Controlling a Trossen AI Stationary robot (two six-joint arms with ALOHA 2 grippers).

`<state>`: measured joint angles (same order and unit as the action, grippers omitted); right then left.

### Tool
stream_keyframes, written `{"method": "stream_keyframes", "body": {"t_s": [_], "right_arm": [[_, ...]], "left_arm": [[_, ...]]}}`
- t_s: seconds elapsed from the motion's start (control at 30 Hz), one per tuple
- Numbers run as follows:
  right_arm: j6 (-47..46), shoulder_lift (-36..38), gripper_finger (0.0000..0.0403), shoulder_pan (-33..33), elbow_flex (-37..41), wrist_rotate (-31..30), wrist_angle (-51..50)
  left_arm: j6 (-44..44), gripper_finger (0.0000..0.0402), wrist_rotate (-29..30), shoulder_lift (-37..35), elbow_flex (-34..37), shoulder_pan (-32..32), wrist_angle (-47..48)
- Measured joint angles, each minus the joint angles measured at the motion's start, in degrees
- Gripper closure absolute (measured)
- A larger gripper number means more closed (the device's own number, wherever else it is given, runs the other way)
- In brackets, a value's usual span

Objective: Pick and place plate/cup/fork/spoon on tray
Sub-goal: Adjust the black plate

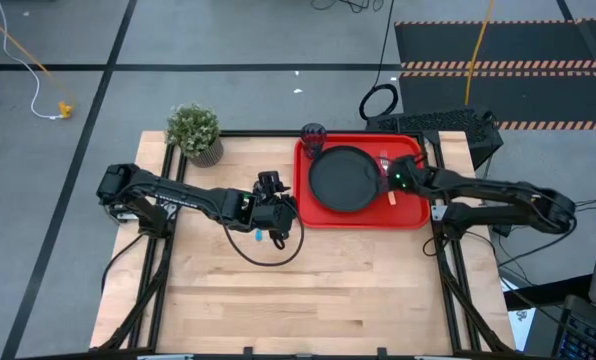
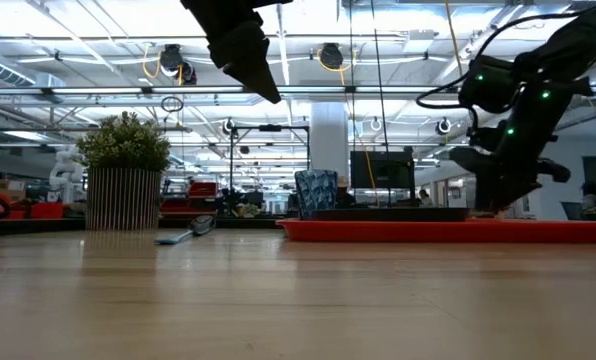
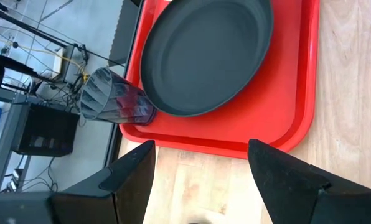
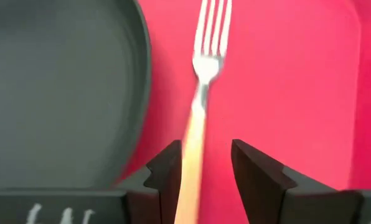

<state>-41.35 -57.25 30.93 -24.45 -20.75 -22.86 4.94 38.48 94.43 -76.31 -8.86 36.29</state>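
Showing the right gripper (image 4: 201, 171) parted astride the fork (image 4: 198, 118) lying on the red tray (image 1: 410, 215) beside the plate (image 1: 343, 180), apparently released; the left gripper (image 3: 201, 180), open, hovers above the light, slippery spoon (image 2: 183, 233), best pinched mid-handle.

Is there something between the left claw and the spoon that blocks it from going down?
Nothing visible does. The left claw hangs open above the spoon, which lies on the bare table beside the tray. The plate and cup are already on the tray.
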Motion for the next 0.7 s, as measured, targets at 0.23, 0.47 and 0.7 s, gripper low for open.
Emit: {"method": "stream_keyframes", "body": {"t_s": [0.23,0.47,0.7], "right_arm": [[-4.32,3.87,0.0271,-5.09,0.0,4.75,-9.29],[-7.4,4.75,0.0271,-13.02,0.0,4.85,-8.51],[-8.64,4.76,0.0271,-18.62,0.0,4.58,-5.56]], "left_arm": [[-0.89,0.0144,-0.22,0.0,0.0,-0.22,0.66],[-5.68,0.0144,-5.8,0.0,-0.02,-1.28,5.91],[-13.85,0.0144,-9.04,0.0,0.01,-2.31,11.62]]}}
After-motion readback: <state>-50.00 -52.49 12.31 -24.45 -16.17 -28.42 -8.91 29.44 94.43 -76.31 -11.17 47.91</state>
